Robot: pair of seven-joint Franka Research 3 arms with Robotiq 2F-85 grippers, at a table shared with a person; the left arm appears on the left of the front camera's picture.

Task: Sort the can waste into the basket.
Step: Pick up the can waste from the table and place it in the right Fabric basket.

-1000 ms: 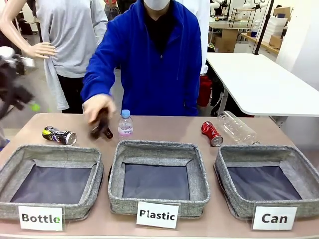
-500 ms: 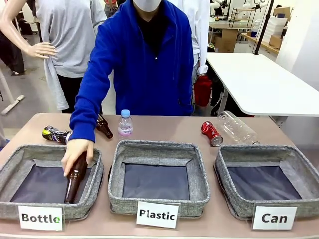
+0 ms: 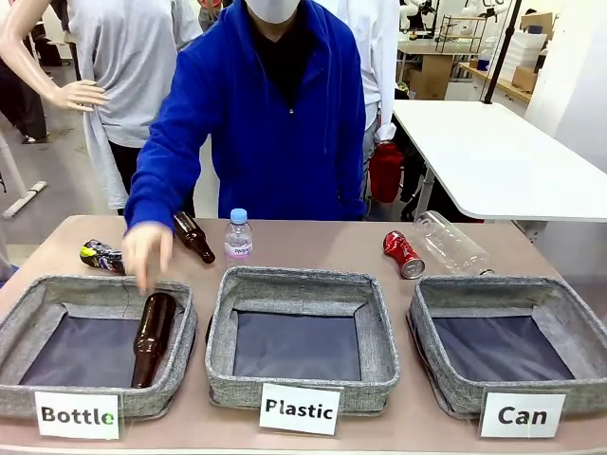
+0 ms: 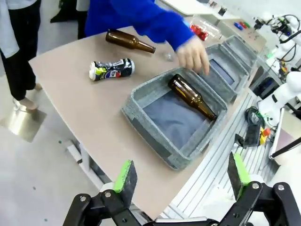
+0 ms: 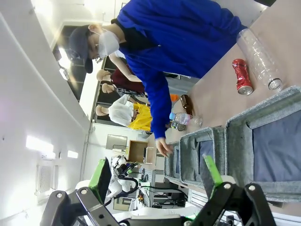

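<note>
Front view: the crushed red metal can [image 3: 403, 254] and the black green-printed metal can [image 3: 102, 256] lie on the tan table [image 3: 313, 248], outside the empty grey woven "Can" basket [image 3: 429, 353], apparently awaiting pickup, as the left gripper [image 4: 181, 172] and right gripper [image 5: 156, 173] stand wide apart, holding nothing.

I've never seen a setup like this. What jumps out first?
A person in a blue jacket leans over the table, one hand hovering above the basket labelled Bottle, where a brown glass bottle lies. The basket labelled Can sits at the right, with a red can lying on the table just beyond its far left corner.
</note>
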